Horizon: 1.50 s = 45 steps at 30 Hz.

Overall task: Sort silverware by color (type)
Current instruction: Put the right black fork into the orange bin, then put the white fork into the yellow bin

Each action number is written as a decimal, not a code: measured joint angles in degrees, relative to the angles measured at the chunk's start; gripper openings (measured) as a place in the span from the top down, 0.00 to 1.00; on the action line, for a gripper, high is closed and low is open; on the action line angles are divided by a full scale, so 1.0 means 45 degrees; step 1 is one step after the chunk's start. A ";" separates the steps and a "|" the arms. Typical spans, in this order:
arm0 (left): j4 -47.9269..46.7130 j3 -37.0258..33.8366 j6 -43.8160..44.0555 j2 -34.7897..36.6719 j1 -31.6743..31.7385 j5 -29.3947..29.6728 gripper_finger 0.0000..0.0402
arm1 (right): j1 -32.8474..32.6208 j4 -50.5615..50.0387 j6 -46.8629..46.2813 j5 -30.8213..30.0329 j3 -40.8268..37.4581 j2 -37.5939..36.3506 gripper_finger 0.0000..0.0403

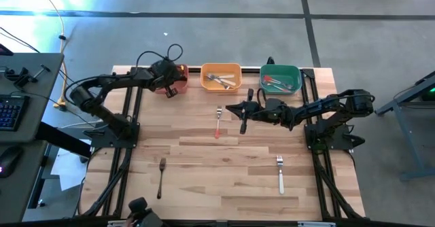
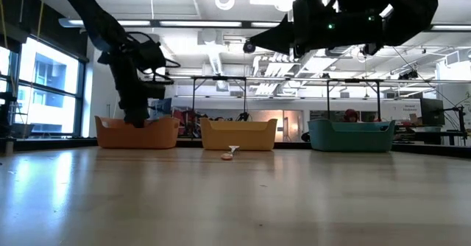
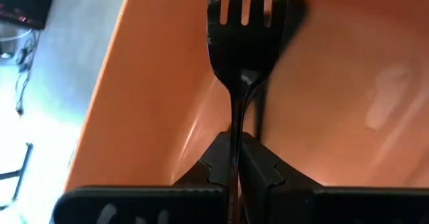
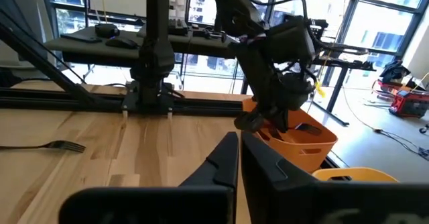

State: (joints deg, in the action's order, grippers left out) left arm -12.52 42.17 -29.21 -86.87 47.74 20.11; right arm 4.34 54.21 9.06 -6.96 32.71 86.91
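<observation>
My left claw (image 3: 236,158) pinches a dark slim metal fork (image 3: 244,43) inside the red plastic bin (image 3: 161,96). My right claw (image 4: 238,158), pressed together, hovers beside the red-handled fork (image 1: 218,121).

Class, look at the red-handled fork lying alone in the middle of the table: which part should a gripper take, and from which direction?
Grip the red-handled fork across its red handle, near the middle, coming straight down from above. It lies flat on the table with clear wood all round, and its slim shaft runs toward the bins, so fingers should close across its narrow width. The right gripper hangs closest.
</observation>
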 joint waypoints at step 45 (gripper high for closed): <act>1.1824 -0.8198 0.4494 0.4788 -0.4680 -0.4252 1.00 | -0.0336 -0.3273 -0.0015 -0.2247 0.0004 -0.0003 1.00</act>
State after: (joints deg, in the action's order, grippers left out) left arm 40.69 5.28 -8.98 -65.32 26.68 0.98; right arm 2.83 39.49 8.99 -17.07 32.73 86.90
